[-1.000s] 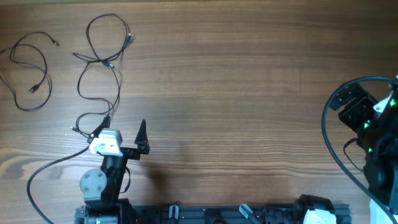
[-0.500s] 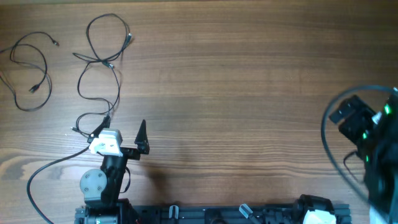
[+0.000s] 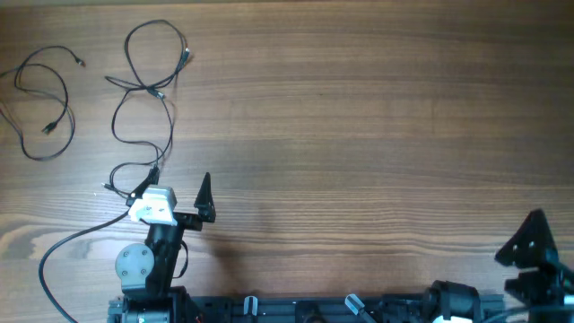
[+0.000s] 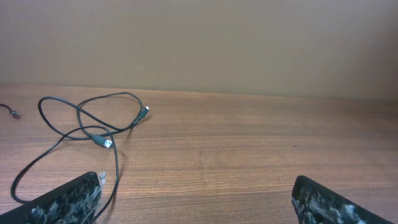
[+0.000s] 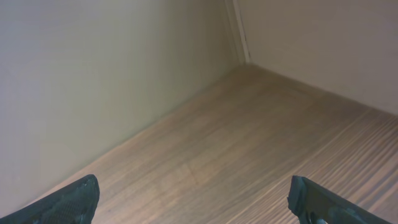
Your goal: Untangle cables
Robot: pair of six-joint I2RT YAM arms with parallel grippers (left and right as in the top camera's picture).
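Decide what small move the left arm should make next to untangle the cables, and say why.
Probably ease the left gripper forward and down toward where the nearer cables cross. Its fingers stand wide open and empty, the cables overlap just ahead of it, and the right gripper sits far off.

No readable text, label, brand, number or sign shows anywhere.

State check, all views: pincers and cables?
left pincer: open, empty.
right pincer: open, empty.
near cable: loose on the table, looped and crossing over itself.
far-left cable: loose on the table, apart from the near cable.
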